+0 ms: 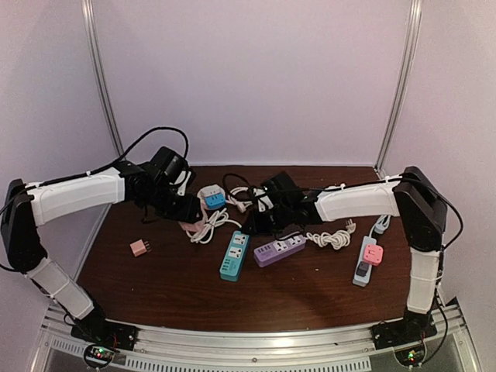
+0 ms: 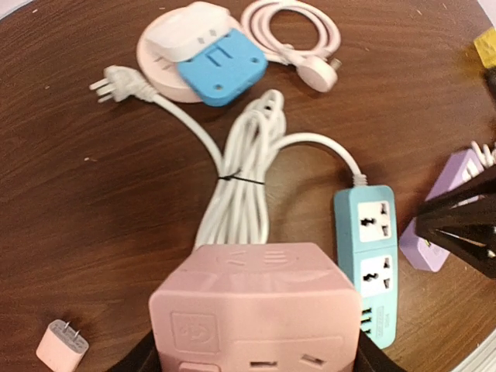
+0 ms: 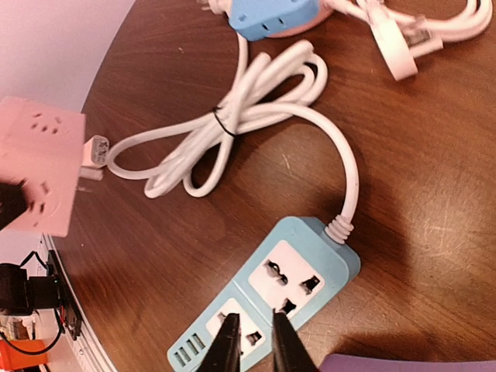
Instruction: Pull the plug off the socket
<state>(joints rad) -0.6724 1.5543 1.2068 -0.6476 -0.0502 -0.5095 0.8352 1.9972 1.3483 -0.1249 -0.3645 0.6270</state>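
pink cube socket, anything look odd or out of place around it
The pink cube socket is clamped in the left gripper. A white plug lies on the table away from it, cord trailing off in loops; its prongs are bare.

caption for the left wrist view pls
pink cube gripped in the foreground, bundled white cord and teal strip on the table beyond

Soft, even overhead light: top view dimmish with lilac-tinted walls (image 1: 256, 77), wrist views brighter, pale glare across the table (image 3: 434, 225), faint shadows hugging the cable (image 3: 256, 112), edges bowed by wide lenses, cube (image 2: 256, 310) close to the camera and slightly soft.
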